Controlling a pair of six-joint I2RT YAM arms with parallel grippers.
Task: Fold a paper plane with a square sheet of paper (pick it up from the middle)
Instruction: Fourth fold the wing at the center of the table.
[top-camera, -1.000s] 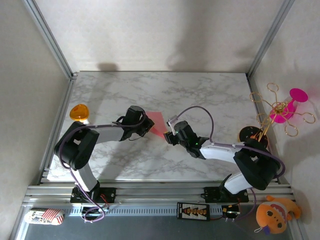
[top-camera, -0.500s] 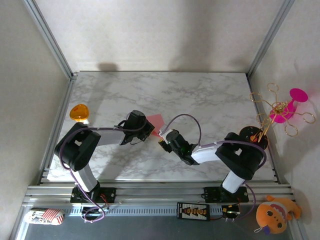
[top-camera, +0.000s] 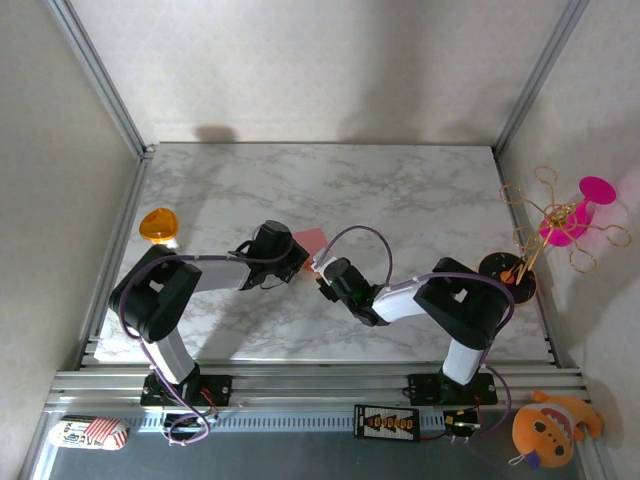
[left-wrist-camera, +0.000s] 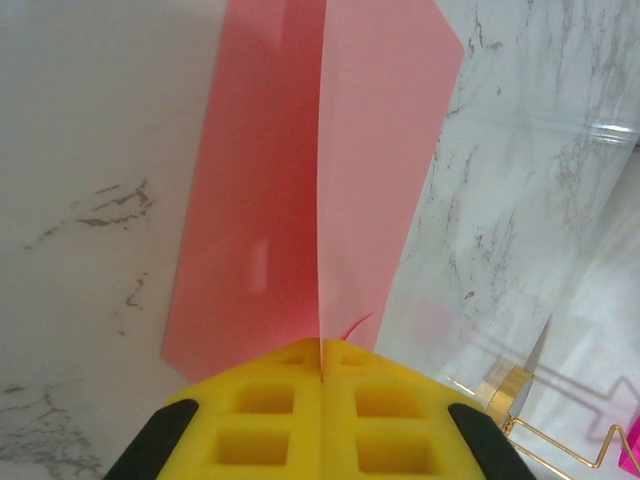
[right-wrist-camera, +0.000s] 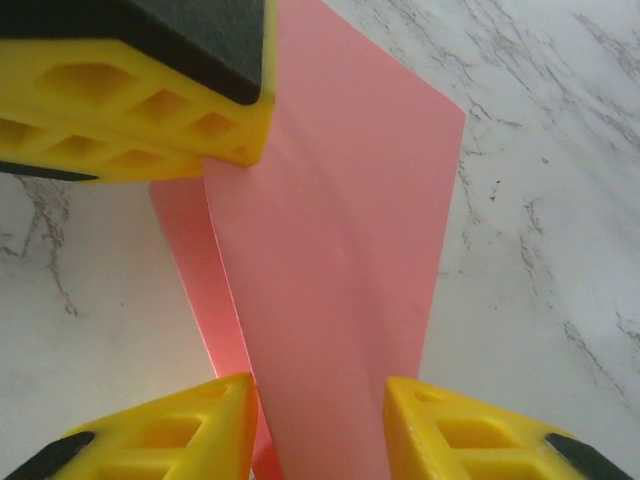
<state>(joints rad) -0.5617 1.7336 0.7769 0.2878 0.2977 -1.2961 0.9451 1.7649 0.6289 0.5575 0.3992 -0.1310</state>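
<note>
Orange disc (top-camera: 158, 224) sits at the far left edge of the marble table (top-camera: 400, 190), well apart from everything else. Next right, just left of frame centre in the top view, the left gripper (top-camera: 292, 256) is clamped on the salmon-pink sheet (top-camera: 311, 240). The left wrist view confirms it. The yellow fingers (left-wrist-camera: 260, 410) at bottom centre meet with no gap, and the sheet runs up from their seam. It is folded along a centre crease, with a darker panel left of the crease and a lighter one right. Cannot tell whether either panel touches the table. In the top view only a small pink patch shows, at frame centre between the two gripper heads. Just right of and below that patch is the right gripper (top-camera: 324, 272), tips pointing up-left at the sheet. In the right wrist view its two yellow fingertips (right-wrist-camera: 190, 430) stand apart at the bottom of the frame. The sheet's lower end passes through the gap between them, so the jaws straddle it without clamping. The left gripper's closed fingers show in the upper left of that view, pinching the sheet's edge. At the far right, off the table edge, is a magenta flower toy (top-camera: 572, 218) on gold wire. An orange plush (top-camera: 545, 428) sits at bottom right.
</note>
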